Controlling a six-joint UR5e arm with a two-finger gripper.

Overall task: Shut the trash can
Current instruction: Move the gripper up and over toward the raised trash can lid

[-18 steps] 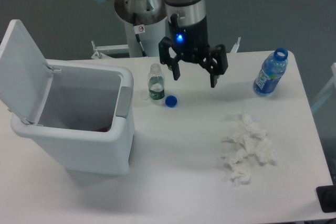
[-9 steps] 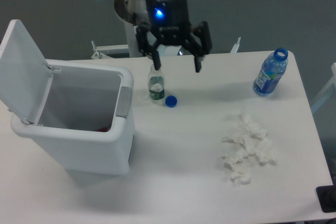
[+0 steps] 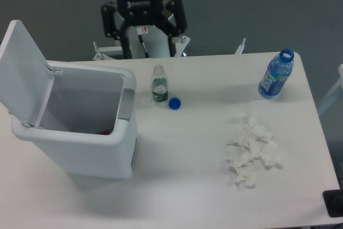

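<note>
Trash can [image 3: 80, 132] is sitting at the 9 o'clock side of the white table [image 3: 193, 186], and you are looking at it with its lid [image 3: 21, 68] standing open, tilting back toward 10 o'clock, while the grey latch strip [image 3: 126, 103] is facing 3 o'clock and something reddish is showing at the bottom inside. Your gripper [image 3: 146, 46] is hanging at 12 o'clock, above the table's far edge and just beyond the bin's far right corner; its fingers are spreading wide apart and holding nothing. A pile of crumpled white tissues [image 3: 252, 154] is lying at 4 o'clock. A blue-labelled bottle [image 3: 276, 76] is standing uncapped at 2 o'clock. A small clear bottle [image 3: 158, 85] is standing just right of the bin, with a blue cap [image 3: 174, 103] lying beside it.
</note>
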